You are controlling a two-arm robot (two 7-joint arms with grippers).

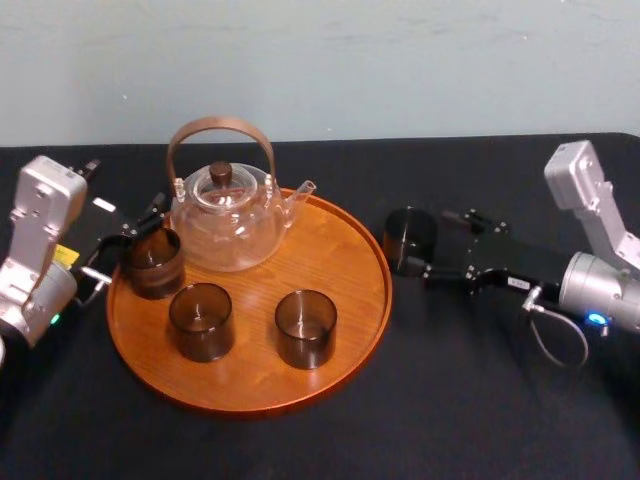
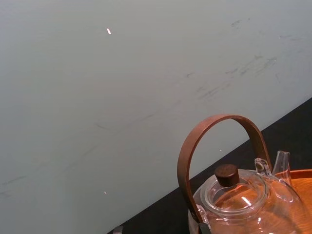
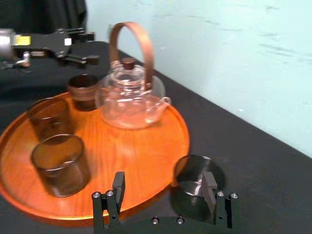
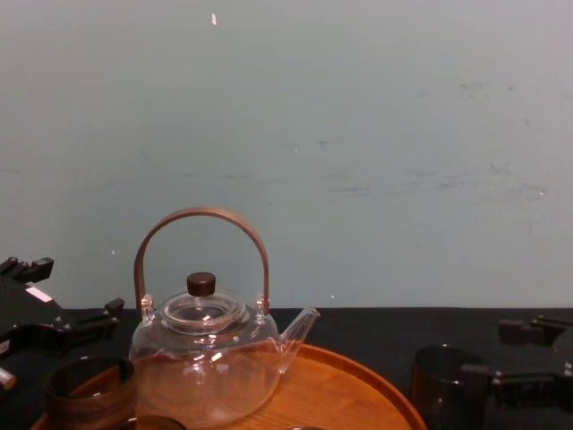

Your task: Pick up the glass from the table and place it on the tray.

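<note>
Released and just short of the glass (image 1: 410, 238) on the surface at the tray's (image 1: 350, 290) two o'clock, the right tool (image 1: 450, 247) should straddle it squarely before clenching; the left tool (image 1: 137, 230) idles released at ten o'clock.

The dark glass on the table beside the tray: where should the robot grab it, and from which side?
Probably across its side wall, mid-height, coming from the robot's right. The glass stands upright and straight-sided, with the tray close on its left. The open right gripper sits on that side; the left gripper is across the tray.
</note>
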